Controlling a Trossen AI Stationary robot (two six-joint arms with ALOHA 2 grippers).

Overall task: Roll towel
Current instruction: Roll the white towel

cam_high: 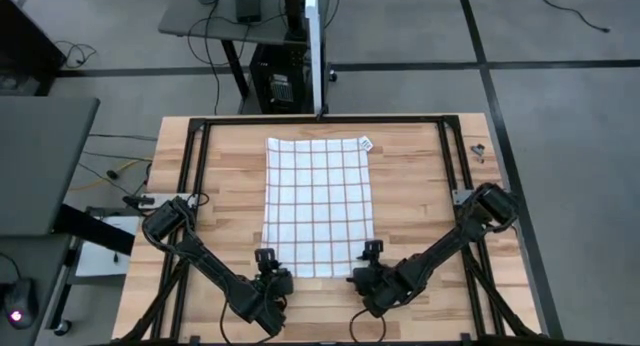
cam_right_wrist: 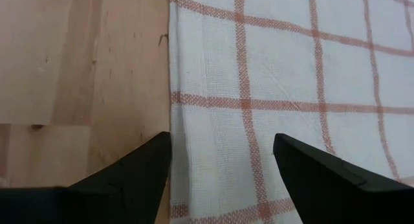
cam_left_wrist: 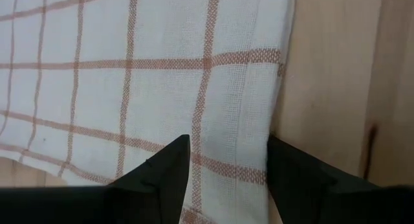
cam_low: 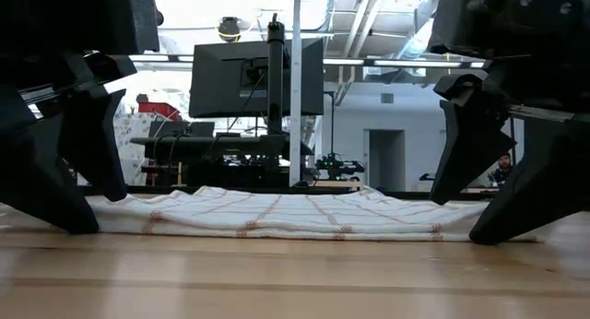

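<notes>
The white towel (cam_high: 318, 206) with reddish-brown grid lines lies spread flat in the middle of the table, its long side running from far to near. It also shows in the low view (cam_low: 277, 213). My left gripper (cam_high: 268, 276) is open, low over the towel's near left corner (cam_left_wrist: 259, 153), one finger over the cloth and one at its side edge. My right gripper (cam_high: 368, 269) is open, low over the near right corner (cam_right_wrist: 194, 153), one finger over bare wood and one over the cloth. My left gripper comes down from above at the near left corner with fingers spread. In the low view its fingertips (cam_low: 83, 229) reach table level, but I cannot tell whether they touch the cloth. My right gripper stands the same way at the near right corner. Its fingertips (cam_low: 484, 238) reach table level, and I cannot tell whether they touch the cloth.
A black frame rail (cam_high: 190, 166) runs along the table's left, far and right sides. A small dark object (cam_high: 478, 149) lies at the far right. A small tag (cam_high: 366, 143) sticks out at the towel's far right corner. Bare wood lies on both sides of the towel.
</notes>
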